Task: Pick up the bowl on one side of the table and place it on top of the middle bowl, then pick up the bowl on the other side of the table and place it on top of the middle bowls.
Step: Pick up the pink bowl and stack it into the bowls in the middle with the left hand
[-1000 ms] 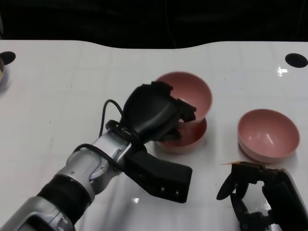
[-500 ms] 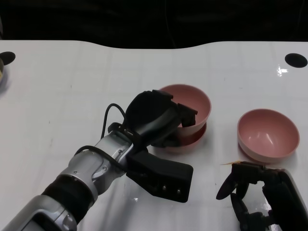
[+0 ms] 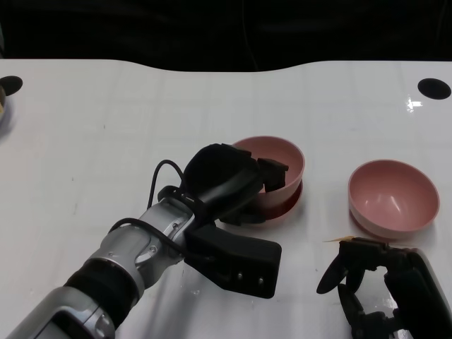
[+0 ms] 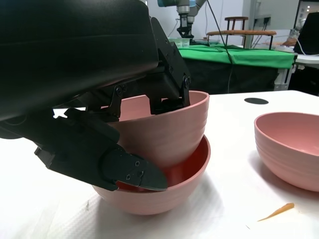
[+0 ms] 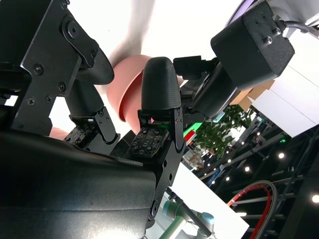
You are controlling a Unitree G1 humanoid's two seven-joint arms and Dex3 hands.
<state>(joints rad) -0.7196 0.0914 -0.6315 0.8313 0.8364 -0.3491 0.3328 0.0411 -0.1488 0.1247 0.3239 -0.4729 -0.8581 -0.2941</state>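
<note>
Fingers [image 3: 272, 173] of the left hand [image 3: 226, 180] hook over the near rim of the top bowl [image 3: 279, 159], which sits tilted in the middle bowl [image 3: 286, 205]; the hand holds it, so the first stacking looks nearly done but not released. In the same head view the right bowl [image 3: 393, 196] stands apart on the table [image 3: 106, 120], untouched, with the right hand [image 3: 371, 282] near it, fingers spread and holding nothing. The left wrist view shows the held bowl leaning inside the lower one, a finger inside its wall and a thumb outside. The right wrist view shows that hand's fingers apart, a pink bowl beyond them. The second bowl is left to do.
</note>
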